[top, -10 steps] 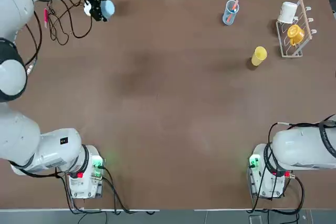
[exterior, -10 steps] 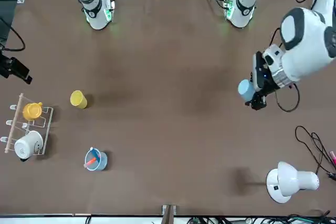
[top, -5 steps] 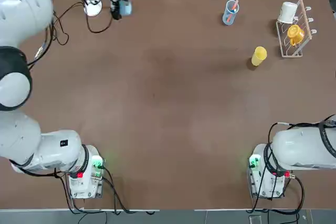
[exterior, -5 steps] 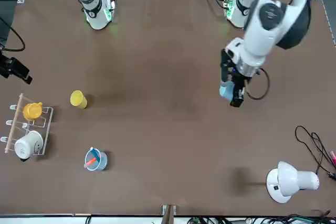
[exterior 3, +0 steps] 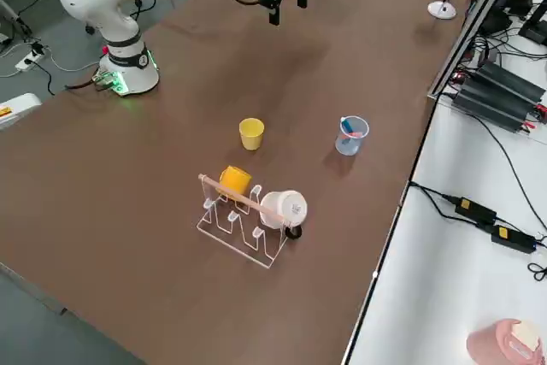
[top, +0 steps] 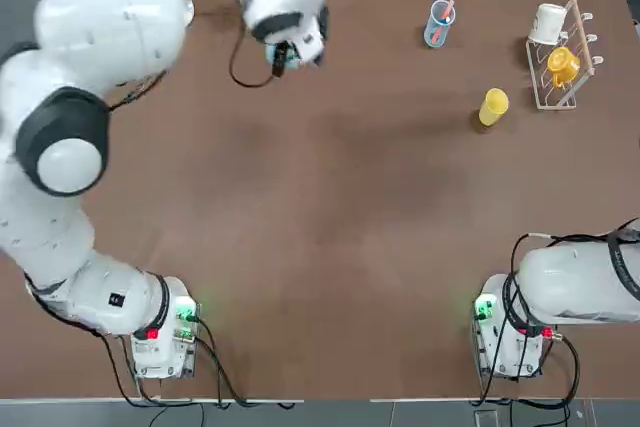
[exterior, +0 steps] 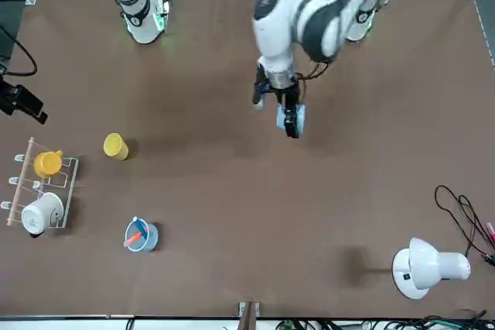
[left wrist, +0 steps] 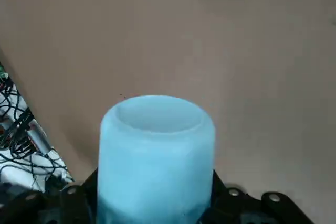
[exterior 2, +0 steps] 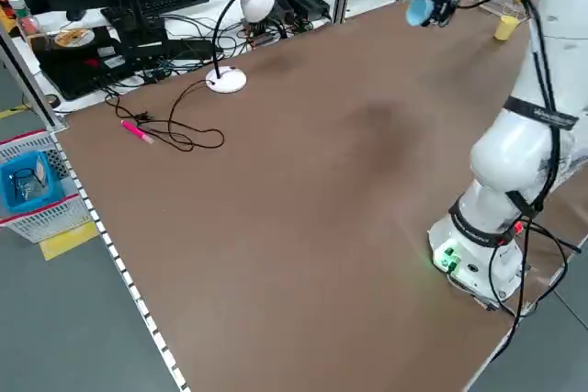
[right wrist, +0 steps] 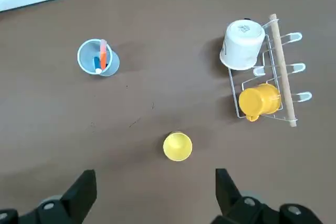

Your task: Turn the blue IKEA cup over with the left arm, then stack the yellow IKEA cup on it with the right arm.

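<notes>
Cup of smooth, opaque light-blue plastic, the blue IKEA cup (left wrist: 156,150), has travelled with the left gripper (left wrist: 156,203) from about 11 o'clock on the table (top: 330,197) a second ago to near 12 o'clock now, as the top view shows it with 12 o'clock farthest from the arms' bases. The yellow IKEA cup (top: 493,107) has stayed at about 2 o'clock.

The blue cup is tapered and softly rounded at its closed end, which has a shallow dished recess and points away from the gripper. The yellow one is a plain glossy tumbler without a handle. At 11 o'clock from it is a clear bluish glass (top: 439,24) with slim sticks; at 2 o'clock, a white wire rack (top: 570,97) with a wooden bar carries a white mug (top: 547,24) and an orange-yellow mug (top: 563,65).

The left arm (top: 110,37) arches out over the table, its jaws closed around the blue cup and holding it clear of the surface. The right arm (top: 580,282) reaches off the table's 4 o'clock side; the right gripper (right wrist: 156,182) has its jaws wide apart with nothing between them.
</notes>
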Tool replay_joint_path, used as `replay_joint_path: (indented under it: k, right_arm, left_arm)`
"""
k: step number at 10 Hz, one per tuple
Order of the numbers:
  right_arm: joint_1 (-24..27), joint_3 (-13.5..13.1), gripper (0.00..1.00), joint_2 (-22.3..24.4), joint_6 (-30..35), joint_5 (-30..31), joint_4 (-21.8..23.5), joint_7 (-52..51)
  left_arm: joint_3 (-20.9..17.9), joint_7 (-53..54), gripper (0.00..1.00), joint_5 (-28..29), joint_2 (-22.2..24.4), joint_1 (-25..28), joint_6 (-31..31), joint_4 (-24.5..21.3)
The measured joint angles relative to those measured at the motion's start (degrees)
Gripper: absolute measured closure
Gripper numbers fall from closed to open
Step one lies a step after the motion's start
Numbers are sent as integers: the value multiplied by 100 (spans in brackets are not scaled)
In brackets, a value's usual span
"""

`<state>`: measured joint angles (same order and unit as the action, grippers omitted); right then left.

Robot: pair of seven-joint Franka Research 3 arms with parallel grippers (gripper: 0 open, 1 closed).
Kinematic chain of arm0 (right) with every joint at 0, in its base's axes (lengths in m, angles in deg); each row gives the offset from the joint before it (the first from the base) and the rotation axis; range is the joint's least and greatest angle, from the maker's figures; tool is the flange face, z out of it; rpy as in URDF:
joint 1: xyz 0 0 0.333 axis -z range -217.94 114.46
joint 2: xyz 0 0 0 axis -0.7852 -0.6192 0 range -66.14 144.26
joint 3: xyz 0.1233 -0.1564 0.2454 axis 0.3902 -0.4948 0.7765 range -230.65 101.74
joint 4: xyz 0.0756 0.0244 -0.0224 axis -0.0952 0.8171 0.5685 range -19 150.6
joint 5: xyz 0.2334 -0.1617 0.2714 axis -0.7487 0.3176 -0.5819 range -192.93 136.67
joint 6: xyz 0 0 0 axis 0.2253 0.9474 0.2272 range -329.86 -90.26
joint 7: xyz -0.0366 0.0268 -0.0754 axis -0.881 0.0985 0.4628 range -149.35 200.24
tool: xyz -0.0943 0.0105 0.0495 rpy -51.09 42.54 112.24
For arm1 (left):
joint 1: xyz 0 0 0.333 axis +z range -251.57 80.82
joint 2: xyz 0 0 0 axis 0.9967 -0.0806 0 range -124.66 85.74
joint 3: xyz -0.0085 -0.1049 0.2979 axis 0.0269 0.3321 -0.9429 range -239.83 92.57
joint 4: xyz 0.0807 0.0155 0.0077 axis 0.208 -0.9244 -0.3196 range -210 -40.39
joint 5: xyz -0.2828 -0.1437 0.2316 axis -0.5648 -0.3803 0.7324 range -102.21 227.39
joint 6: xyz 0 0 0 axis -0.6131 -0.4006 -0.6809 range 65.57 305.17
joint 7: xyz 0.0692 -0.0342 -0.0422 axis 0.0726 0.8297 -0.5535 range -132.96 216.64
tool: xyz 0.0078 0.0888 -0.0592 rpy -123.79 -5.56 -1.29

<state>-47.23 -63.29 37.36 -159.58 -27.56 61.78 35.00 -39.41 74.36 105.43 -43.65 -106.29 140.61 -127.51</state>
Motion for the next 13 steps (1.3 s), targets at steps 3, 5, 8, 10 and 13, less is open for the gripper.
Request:
replay_joint_path:
  k: [3, 5, 8, 10, 13]
  right_arm:
    - [-2, 4, 0, 0, -45, 0, 17, 0]
    - [-1, 2, 0, -22, -160, 0, 52, 0]
    - [3, 1, 0, -337, -502, 0, 128, 0]
    - [84, 73, 0, -612, -704, 1, 156, -2]
    - [463, 535, 0, -820, -972, 12, 329, -19]
  left_arm:
    - [-301, -274, 26, 780, -1087, -1111, -925, 922]
    - [-1119, -279, 26, 816, -1466, -1994, -946, 1011]
    - [-2143, -290, 25, 991, -2002, -3379, -1074, 1183]
    - [-2724, -290, 25, 1093, -2405, -4078, -1270, 1452]
    - [-3645, -333, 25, 1365, -3143, -4725, -1215, 1952]
